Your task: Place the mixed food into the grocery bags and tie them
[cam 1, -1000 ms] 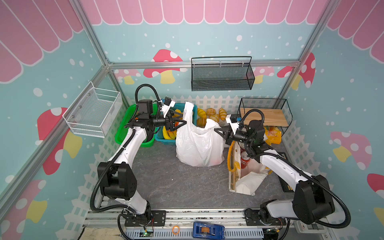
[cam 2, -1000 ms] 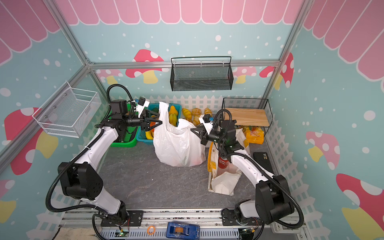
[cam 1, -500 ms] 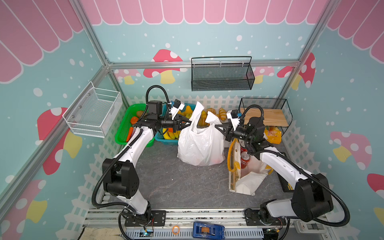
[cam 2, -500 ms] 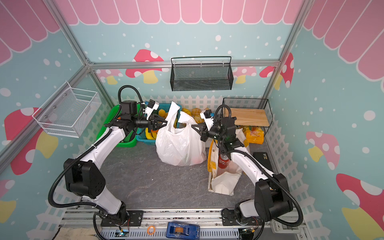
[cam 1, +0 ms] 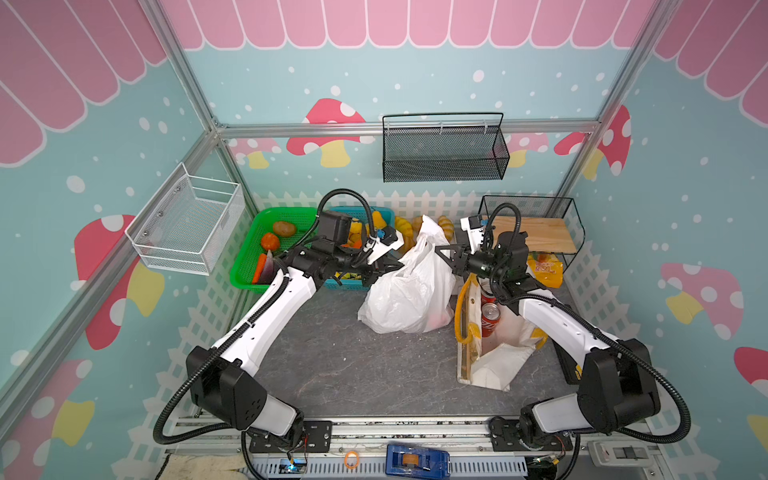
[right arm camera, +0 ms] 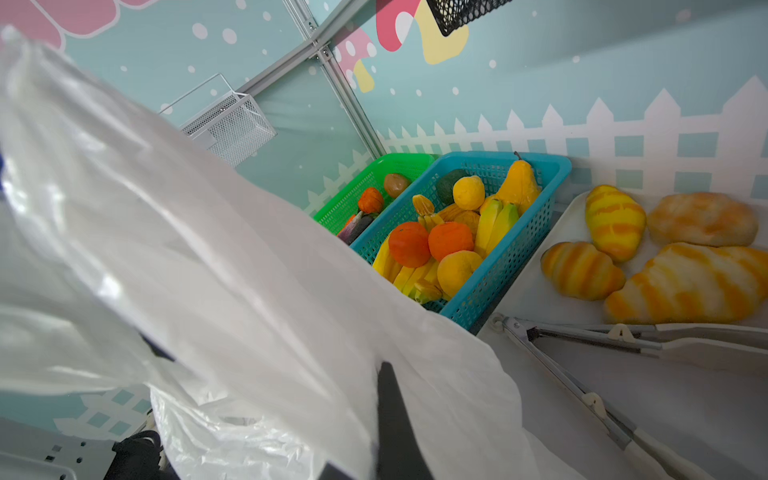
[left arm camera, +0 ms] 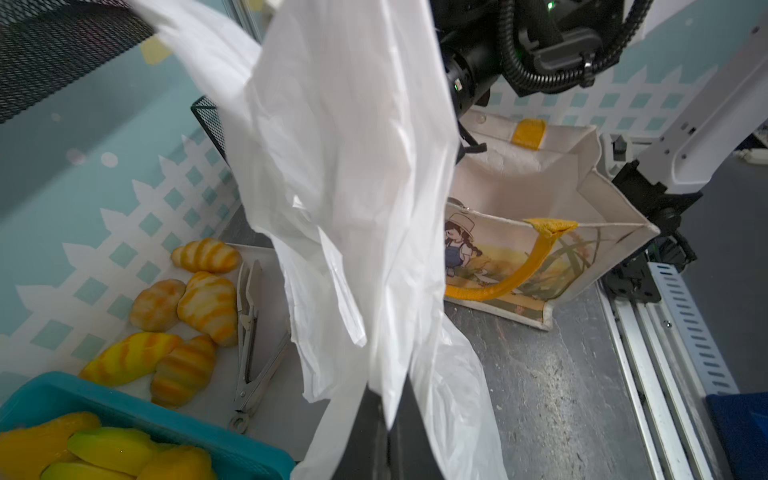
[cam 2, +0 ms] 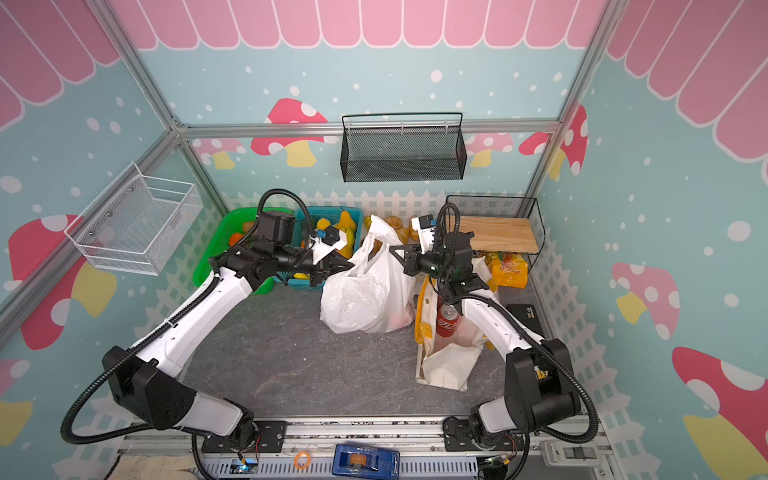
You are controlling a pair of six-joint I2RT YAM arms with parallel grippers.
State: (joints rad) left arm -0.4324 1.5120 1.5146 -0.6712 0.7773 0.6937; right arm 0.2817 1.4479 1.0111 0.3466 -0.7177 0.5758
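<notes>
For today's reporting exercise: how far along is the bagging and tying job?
Done: two soda cans stand in the tote. In hand: left gripper and right gripper each pinch a handle of the plastic bag. Left: knotting those handles; no knot shows yet.

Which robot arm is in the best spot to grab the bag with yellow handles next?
Right, probably. The tote stands close by the right tool, while the left tool sits across the white plastic bag. Both tools pinch that bag's handles, so it must let go first.
</notes>
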